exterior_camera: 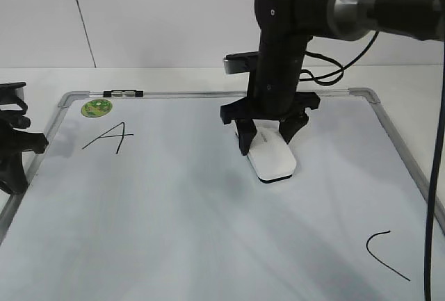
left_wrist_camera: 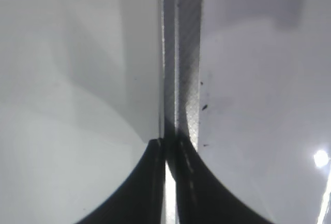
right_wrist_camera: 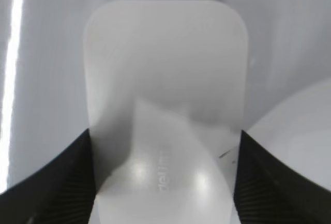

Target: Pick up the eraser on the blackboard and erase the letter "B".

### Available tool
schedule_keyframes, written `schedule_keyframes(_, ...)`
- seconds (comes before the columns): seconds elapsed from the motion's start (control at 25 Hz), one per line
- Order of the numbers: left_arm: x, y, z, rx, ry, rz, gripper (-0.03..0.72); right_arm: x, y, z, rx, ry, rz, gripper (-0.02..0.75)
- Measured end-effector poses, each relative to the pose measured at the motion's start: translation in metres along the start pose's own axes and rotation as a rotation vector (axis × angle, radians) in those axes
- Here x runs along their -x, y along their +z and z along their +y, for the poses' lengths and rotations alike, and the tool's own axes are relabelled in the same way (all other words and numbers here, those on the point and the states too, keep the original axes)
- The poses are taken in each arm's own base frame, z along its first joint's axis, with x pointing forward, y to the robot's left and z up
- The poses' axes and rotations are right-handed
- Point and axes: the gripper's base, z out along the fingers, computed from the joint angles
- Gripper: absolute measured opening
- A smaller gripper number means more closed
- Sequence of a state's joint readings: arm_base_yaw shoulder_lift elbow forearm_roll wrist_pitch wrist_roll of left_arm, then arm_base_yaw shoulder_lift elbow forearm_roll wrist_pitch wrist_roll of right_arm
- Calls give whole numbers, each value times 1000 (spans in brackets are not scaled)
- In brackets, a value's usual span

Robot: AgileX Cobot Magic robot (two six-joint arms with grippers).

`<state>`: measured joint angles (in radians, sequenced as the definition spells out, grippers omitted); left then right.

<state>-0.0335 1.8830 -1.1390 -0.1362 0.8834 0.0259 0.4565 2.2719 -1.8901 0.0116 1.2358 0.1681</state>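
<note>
The white eraser lies flat on the blackboard, just right of its middle. My right gripper points down over it with one finger against each long side, shut on it. In the right wrist view the eraser fills the space between the two dark fingers, and a small dark stroke shows beside its right edge. The letter "B" is not visible in any view. My left gripper rests at the board's left edge, shut and empty, over the silver frame.
A black "A" is at the board's upper left, below a round green sticker. A black "C" is at the lower right. The silver frame rims the board. A black cable hangs at the right.
</note>
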Motion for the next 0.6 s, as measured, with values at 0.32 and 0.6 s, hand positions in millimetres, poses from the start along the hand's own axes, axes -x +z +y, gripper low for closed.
schedule_keyframes(0.32,0,0,0,-1,-1,0,25,0,0,-1,-1,4,-1,531)
schedule_keyframes(0.6,0,0,0,-1,-1,0,25,-5,0,28,-62,-94,-21,531)
